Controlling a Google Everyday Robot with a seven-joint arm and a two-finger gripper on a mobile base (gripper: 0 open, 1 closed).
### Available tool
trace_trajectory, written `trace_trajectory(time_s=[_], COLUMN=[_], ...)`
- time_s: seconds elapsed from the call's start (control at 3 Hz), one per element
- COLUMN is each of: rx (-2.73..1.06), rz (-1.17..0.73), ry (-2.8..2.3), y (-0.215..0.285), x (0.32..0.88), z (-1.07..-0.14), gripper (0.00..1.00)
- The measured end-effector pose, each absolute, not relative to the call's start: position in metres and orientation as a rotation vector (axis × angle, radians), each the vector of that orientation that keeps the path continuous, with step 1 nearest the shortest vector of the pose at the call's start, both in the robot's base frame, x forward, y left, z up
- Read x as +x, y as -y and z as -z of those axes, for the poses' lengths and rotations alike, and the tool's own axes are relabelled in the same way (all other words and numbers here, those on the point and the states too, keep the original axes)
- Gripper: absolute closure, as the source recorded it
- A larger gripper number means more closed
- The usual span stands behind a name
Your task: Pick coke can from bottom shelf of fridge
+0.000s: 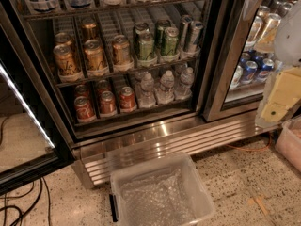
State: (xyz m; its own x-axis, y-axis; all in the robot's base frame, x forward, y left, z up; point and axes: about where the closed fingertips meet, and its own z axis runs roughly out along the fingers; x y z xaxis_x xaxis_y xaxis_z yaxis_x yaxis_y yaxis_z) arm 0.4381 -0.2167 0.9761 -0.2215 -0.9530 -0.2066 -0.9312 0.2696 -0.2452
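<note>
Several red coke cans stand in lanes at the left of the bottom shelf point(141, 113) of the fridge point(211, 55); the front ones are at the shelf's front edge point(84, 108), point(107, 102), point(127, 99). The left door is swung open, so the shelf is uncovered. My gripper point(278, 101) shows as pale yellow blocks under a white arm part point(289, 32) at the right edge of the camera view. It is far to the right of the cans, in front of the fridge's right door, and touches none of them.
Water bottles point(165, 86) stand right of the coke cans. Gold-orange cans point(66, 60) and green cans point(146, 46) fill the rack above. A clear plastic bin point(160, 192) sits on the floor before the ribbed steel base point(188, 138). The open door point(23, 126) and cables point(23, 204) are at left.
</note>
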Motion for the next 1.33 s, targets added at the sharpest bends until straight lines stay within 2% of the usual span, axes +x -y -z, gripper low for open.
trace_trajectory(time_s=[0.67,1.33], rx=[-1.708,-1.577], rz=[0.065,-0.269], ry=[-2.209,-2.119], y=[0.208,0.162], x=[0.433,0.409], z=[-0.968,-0.894], gripper=[0.0,0.0])
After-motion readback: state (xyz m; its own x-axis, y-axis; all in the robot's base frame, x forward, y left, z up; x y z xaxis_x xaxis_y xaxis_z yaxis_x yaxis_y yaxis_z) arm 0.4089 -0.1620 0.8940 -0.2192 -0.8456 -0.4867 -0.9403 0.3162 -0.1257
